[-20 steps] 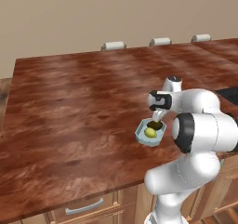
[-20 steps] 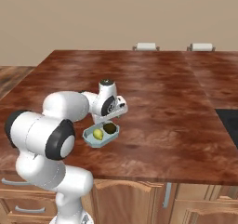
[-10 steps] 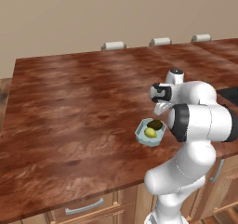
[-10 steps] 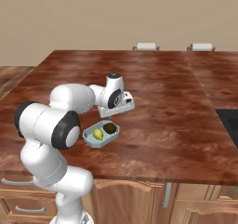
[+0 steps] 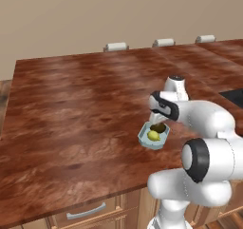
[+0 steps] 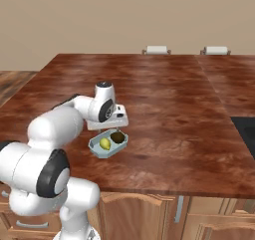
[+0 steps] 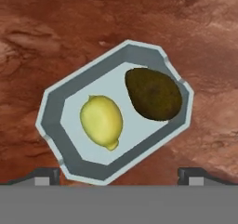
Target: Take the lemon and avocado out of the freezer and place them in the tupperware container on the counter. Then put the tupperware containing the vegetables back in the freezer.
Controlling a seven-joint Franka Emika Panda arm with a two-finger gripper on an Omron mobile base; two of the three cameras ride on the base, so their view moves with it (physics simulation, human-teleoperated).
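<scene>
Glossy wood counter carried the tupperware container near its front edge, lemon and avocado lying inside. Gripper hung above it, jaws fully spread, holding nothing. Risk: an off-centre grasp on the rim could tip the tub and spill the fruit.

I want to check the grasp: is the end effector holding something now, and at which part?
Nothing is held. The end effector is open above the tupperware container, with the lemon and avocado lying inside it on the counter.
</scene>
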